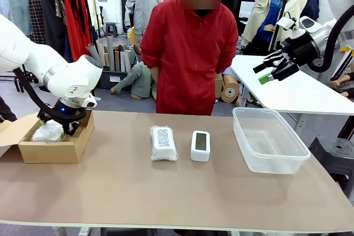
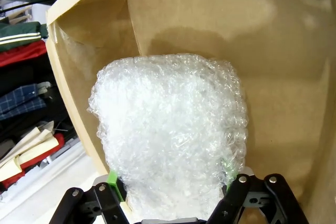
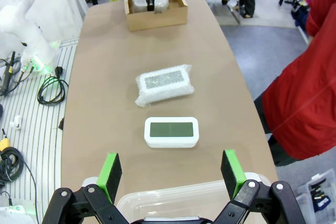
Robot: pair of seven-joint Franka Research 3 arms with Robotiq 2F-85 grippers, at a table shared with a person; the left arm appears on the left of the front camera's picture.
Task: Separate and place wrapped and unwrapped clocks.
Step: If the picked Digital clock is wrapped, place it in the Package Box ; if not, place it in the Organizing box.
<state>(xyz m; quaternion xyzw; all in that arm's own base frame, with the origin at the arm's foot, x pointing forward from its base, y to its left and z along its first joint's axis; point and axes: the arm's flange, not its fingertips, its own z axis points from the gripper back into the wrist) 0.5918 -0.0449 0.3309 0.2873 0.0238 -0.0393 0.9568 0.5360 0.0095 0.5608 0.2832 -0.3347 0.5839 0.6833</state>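
Observation:
A bubble-wrapped clock (image 2: 168,129) lies inside the cardboard box (image 1: 55,147) at the table's left end, also seen as a white bundle (image 1: 48,131). My left gripper (image 2: 169,174) is down in the box, open, with its green pads (image 2: 112,179) at the bundle's two sides. A second wrapped clock (image 1: 164,142) with a dark printed label lies mid-table, also visible as the wrapped clock (image 3: 163,84). Right of it lies the bare white clock (image 1: 200,145), whose grey-green screen faces up on the clock (image 3: 171,131). My right gripper (image 1: 271,69) hangs open, high above the table's right end.
A clear plastic tub (image 1: 269,158) stands on the table's right part; its rim (image 3: 199,192) lies below my right gripper (image 3: 170,169). A person in a red jacket (image 1: 191,53) stands at the far edge. The cardboard box (image 3: 156,17) sits at the left end.

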